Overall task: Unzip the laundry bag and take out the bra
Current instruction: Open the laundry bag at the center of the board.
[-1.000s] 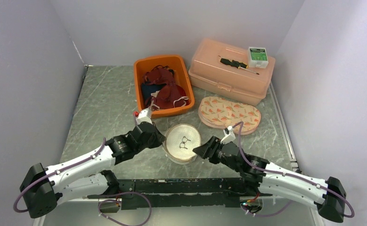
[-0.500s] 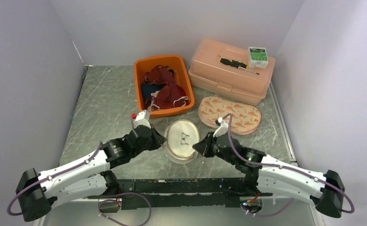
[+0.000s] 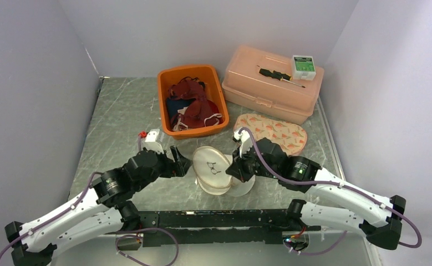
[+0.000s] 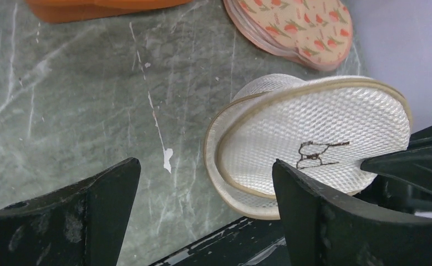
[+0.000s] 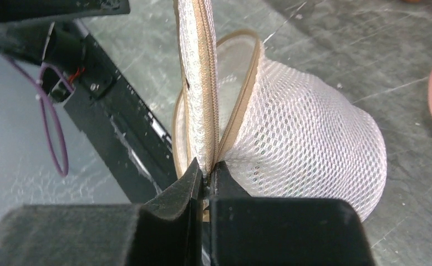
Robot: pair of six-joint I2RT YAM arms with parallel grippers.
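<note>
Right wrist: right claw (image 5: 205, 172) pinches laundry bag (image 5: 302, 149).

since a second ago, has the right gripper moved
Yes. The right gripper has risen and turned over the bag. Its wrist now covers the pouch's left end, and it has shut on the bag edge.

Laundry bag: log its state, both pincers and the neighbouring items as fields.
bag: white mesh laundry bag on the table, lid flap standing on edge
zipper: open along the visible stretch
right pincer: shut on the flap's zippered rim
left pincer: open, beside the bag, not touching
bra: not visible in the opening
nearby: orange bin with red garments, patterned pouch, peach box
</note>
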